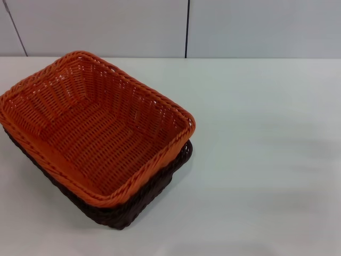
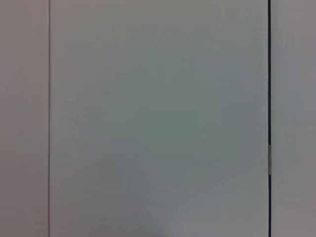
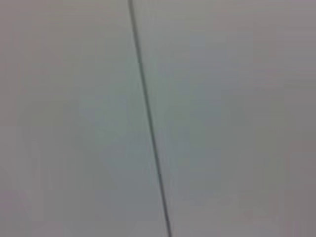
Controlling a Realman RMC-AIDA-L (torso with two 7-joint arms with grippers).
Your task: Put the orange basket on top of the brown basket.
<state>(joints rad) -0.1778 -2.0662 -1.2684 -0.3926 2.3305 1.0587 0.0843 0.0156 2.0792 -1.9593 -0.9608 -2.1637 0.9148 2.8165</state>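
Note:
The orange basket (image 1: 96, 128) sits nested on top of the brown basket (image 1: 144, 200) on the left half of the white table (image 1: 266, 160) in the head view. Only the brown basket's near and right sides show below the orange rim. The orange basket is empty. Neither gripper shows in any view. Both wrist views show only pale wall panels with dark seams.
A pale panelled wall (image 1: 106, 26) with a dark vertical seam (image 1: 187, 26) stands behind the table. The table's far edge runs along the wall. The left wrist view shows a wall seam (image 2: 269, 98); the right wrist view shows another (image 3: 148, 118).

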